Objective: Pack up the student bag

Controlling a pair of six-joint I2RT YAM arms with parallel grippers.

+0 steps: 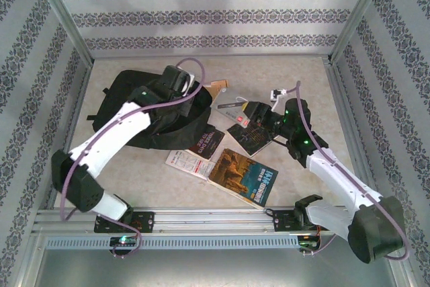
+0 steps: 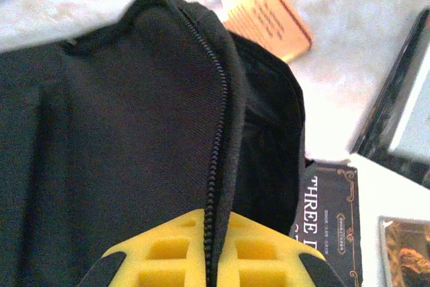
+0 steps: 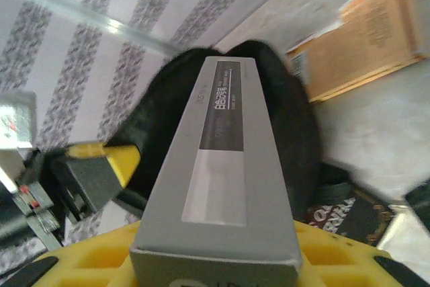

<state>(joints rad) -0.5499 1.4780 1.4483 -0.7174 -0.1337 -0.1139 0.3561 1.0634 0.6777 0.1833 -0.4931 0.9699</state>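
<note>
Bag (image 1: 124, 95), soft black woven fabric, slumps at the far left of your table (image 1: 295, 78). Expect it to sag, so hold the firmer zip rim (image 2: 216, 132). Left gripper (image 2: 211, 236) is pinched tight on that rim. Right gripper (image 3: 215, 260), jaws partly apart, clamps a stiff grey book (image 3: 225, 166).

I see my right gripper (image 3: 218, 263) clamping a grey book (image 3: 225, 166) between its yellow fingers (image 3: 336, 260). The book's far end stands before the black student bag (image 3: 299, 119). An orange book (image 3: 363, 38) lies flat beyond.
</note>
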